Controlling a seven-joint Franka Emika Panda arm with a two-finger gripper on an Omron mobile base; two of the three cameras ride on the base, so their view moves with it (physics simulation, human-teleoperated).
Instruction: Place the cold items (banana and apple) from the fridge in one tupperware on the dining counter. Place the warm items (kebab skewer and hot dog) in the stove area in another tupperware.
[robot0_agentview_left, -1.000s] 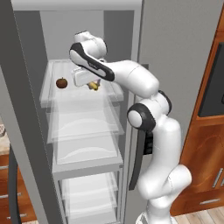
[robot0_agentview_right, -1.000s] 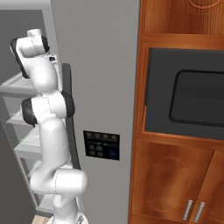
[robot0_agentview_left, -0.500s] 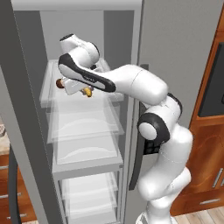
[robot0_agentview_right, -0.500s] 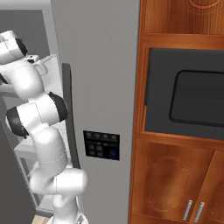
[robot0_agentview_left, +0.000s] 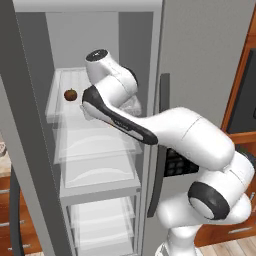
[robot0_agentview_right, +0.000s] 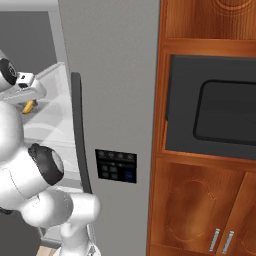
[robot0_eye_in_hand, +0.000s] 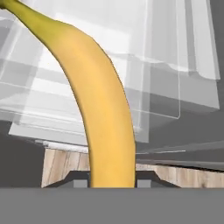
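Note:
The yellow banana (robot0_eye_in_hand: 103, 113) runs up the hand view from between the fingertips of my gripper (robot0_eye_in_hand: 113, 181), which is shut on it. In the right base view the banana (robot0_agentview_right: 28, 106) hangs under the gripper (robot0_agentview_right: 30, 99) at the far left, in front of the open fridge (robot0_agentview_right: 115, 75). The small dark red apple (robot0_agentview_left: 70, 94) sits on the fridge's top clear shelf (robot0_agentview_left: 65, 107), left of my arm. In the left base view the arm's own links hide the hand.
Clear fridge shelves (robot0_agentview_left: 100, 175) stack below the top one. The grey fridge door (robot0_agentview_left: 200, 60), with a long handle (robot0_agentview_right: 80, 130) and black dispenser panel (robot0_agentview_right: 116, 166), stands to the right. Wooden cabinets with a dark built-in oven (robot0_agentview_right: 220, 112) lie further right.
The gripper has lifted the banana off the top shelf beside the apple and swung it out toward the fridge front. The apple has stayed put.

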